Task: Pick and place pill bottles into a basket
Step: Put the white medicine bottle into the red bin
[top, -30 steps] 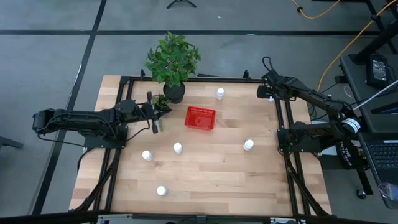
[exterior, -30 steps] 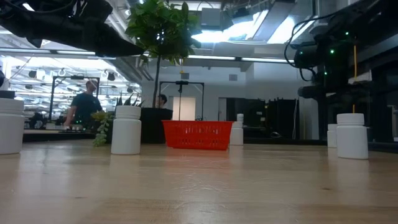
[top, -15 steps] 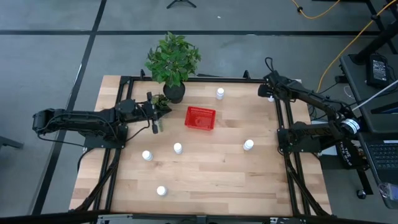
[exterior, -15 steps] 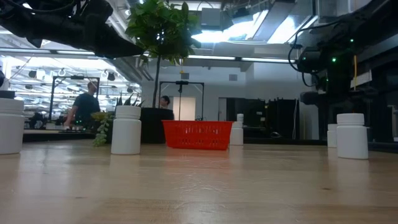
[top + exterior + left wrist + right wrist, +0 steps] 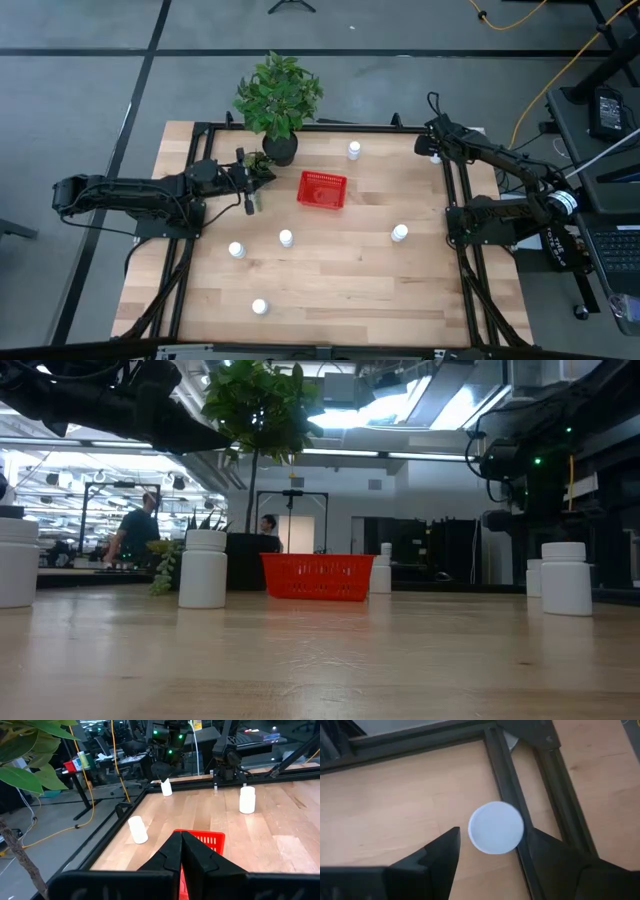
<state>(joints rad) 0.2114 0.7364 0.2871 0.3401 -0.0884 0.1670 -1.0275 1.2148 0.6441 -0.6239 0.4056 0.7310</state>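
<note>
Right claw shifted slightly along worktop's far right corner, now over pill bottle, fingers wide, holding nothing. Left claw shut, empty, beside red basket. You risk finger snagging frame rail on descent, tipping bottle.

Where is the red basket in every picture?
High view: the red basket is near the table's middle, right of the plant pot.
Low view: middle, far back, right of the pot.
Left wrist view: behind the shut fingers.
Right wrist view: not there.
Shared landmark: the pot.
</note>
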